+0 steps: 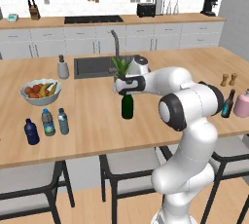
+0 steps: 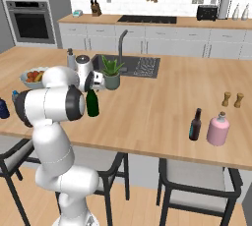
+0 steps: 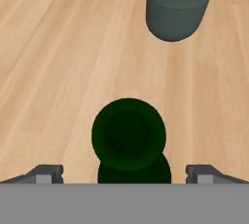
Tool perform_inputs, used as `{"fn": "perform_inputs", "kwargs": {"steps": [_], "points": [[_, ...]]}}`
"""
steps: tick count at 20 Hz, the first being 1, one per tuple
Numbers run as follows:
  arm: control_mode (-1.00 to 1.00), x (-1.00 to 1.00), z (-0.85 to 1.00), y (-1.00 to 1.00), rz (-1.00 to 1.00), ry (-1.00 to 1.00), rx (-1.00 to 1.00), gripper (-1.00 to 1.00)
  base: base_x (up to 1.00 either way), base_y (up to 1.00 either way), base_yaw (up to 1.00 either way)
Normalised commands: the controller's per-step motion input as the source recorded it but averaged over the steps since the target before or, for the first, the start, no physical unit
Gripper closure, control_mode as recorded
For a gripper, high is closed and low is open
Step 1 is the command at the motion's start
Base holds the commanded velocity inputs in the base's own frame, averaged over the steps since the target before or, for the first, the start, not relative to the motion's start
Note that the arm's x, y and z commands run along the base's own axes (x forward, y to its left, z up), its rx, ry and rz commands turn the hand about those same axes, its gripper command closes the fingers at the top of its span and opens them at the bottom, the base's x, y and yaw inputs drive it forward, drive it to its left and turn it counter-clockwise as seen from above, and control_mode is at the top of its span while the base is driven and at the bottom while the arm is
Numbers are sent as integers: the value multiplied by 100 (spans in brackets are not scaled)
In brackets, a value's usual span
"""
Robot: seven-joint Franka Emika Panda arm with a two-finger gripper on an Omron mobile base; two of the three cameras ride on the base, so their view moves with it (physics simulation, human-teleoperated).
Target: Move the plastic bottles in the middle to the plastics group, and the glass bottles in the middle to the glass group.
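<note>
Kitchen island counter point(image 1: 87, 121): gripper point(image 3: 124, 177) sits over the green bottle point(image 1: 127, 106), jaws wide, nothing held.
Both water bottles point(image 1: 54, 121) stand beside the blue bottle point(image 1: 31, 132) at the left end, so plastics look sorted; the green bottle stands mid-counter by the plant pot point(image 3: 177, 9), well apart from the dark bottle point(image 2: 195, 125) on the right. Its long axis is vertical, neck up, pointing straight at the hand camera, fingertips point(image 3: 46, 173) on either side. Likely lined up for a top-down neck grasp.
</note>
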Motion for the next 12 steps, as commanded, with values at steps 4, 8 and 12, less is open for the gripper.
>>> {"fn": "perform_inputs", "kwargs": {"steps": [4, 8, 12], "points": [[-100, 0, -9, 0, 0, 0, 0, -100, 0, 0, 0], [-100, 0, 0, 0, 0, 0, 0, -100, 0, 0, 0], [-100, 8, -3, 0, 0, 0, 0, -100, 0, 0, 0]]}}
